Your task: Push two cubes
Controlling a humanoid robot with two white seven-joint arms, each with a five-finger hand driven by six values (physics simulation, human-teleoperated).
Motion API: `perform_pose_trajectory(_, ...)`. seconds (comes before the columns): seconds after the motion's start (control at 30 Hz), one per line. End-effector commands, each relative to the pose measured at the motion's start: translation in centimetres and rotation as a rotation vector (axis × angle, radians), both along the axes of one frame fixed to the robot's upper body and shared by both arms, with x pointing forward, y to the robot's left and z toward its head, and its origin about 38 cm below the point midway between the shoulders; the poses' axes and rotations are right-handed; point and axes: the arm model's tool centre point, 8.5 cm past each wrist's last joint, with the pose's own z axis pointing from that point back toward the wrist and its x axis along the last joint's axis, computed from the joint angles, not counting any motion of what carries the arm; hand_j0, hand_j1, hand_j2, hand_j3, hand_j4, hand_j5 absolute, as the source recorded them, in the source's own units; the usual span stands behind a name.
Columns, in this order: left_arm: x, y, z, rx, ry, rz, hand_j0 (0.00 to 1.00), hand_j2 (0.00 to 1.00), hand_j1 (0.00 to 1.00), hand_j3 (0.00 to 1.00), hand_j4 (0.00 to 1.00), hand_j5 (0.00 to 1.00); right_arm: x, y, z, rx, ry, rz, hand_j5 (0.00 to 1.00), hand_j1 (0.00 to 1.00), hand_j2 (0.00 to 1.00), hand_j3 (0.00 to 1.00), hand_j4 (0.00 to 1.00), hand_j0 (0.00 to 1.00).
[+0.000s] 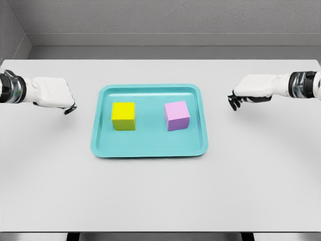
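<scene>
Nearest my camera is the bare front of the white bench (160, 201), and beyond it sits a teal tray (149, 150) with both cubes inside. From here I see the yellow cube (123, 116) in the tray's left half and the pink cube (177, 115) in the right half, well apart, neither touching the rim.

My left robot hand (54, 94) hovers outside the tray's left edge, fingers curled downward and holding nothing. My right robot hand (250, 91) hangs beyond the right edge, fingers likewise curled and empty. Each cube lies inboard of its nearer robot hand, with the tray's raised lip between them.

I judge that no push has begun. To do it well, I would lift each robot hand over the lip before lowering it beside its cube, then meet the outer face squarely and low, so the cube slides rather than tips or spins. Pushing slowly should keep the tray from shifting on the bench.
</scene>
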Motion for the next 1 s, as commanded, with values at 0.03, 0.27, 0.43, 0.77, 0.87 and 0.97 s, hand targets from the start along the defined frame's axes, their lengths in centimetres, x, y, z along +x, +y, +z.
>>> perform_pose_trajectory(0.03,-0.2,-2.5,-0.1,0.011,-0.027,-0.066,0.38,0.38,0.38,0.38,0.38,0.38,0.1,2.1,-1.3,-0.052,0.014,0.048,0.23,0.23,0.23,0.23,0.23,0.23)
perform_pose_trajectory(0.27,-0.5,-4.8,0.0,0.021,-0.055,-0.129,0.39,0.39,0.39,0.39,0.39,0.39,0.1,5.0,-2.1,-0.131,0.031,0.137,0.17,0.17,0.17,0.17,0.17,0.17)
perform_pose_trajectory(0.43,-0.4,-4.7,0.0,0.023,-0.057,-0.128,0.39,0.39,0.39,0.39,0.39,0.39,0.2,7.3,-2.3,-0.147,0.033,0.189,0.17,0.17,0.17,0.17,0.17,0.17)
perform_pose_trajectory(0.77,0.2,-5.7,-0.6,0.038,-0.067,-0.137,0.40,0.40,0.40,0.40,0.40,0.40,0.1,9.3,-2.6,-0.151,0.035,0.232,0.14,0.14,0.14,0.14,0.14,0.14)
perform_pose_trajectory(0.87,0.1,-5.7,-0.9,0.046,-0.067,-0.139,0.41,0.41,0.41,0.41,0.41,0.41,0.2,9.8,-2.2,-0.147,0.026,0.242,0.14,0.14,0.14,0.14,0.14,0.14)
perform_pose_trajectory(0.97,-0.1,-6.0,-0.9,0.045,-0.068,-0.149,0.41,0.41,0.41,0.41,0.41,0.41,0.3,10.3,-2.1,-0.148,0.023,0.251,0.14,0.14,0.14,0.14,0.14,0.14)
